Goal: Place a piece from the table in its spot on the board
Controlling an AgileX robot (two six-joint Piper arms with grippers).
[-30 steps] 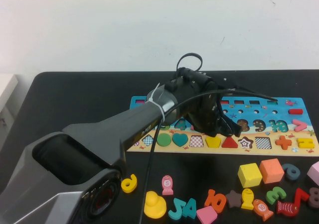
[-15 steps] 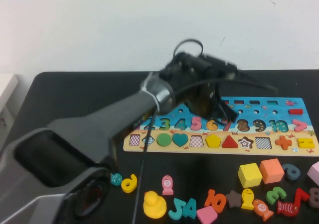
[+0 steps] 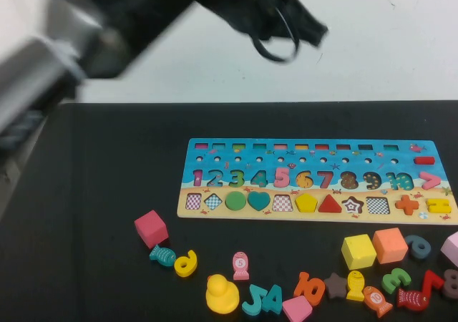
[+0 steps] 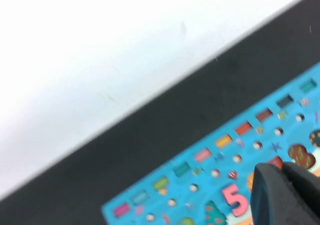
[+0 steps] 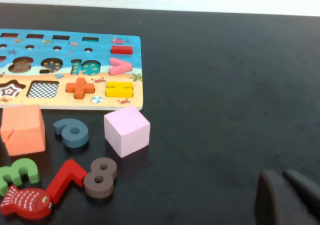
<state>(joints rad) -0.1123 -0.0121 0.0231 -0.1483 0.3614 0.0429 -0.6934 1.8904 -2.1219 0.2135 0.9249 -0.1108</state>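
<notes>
The yellow pentagon lies flat in its slot in the shape row of the blue-and-sand board, between a chequered empty slot and a red triangle. My left gripper is blurred and raised high above the board's far side, holding nothing. In the left wrist view its fingers are together above the board's number row. My right gripper is shut and empty, well above the bare black table to the right of the board's end. It is out of the high view.
Loose pieces lie in front of the board: a yellow cube, an orange cube, a yellow duck, a red-pink cube, several numbers and fish. A pale pink cube sits by the board's right end.
My left arm has lifted from over the board's shape row up and away. The pentagon still shows seated in its slot, and the red-pink cube has come into view.
</notes>
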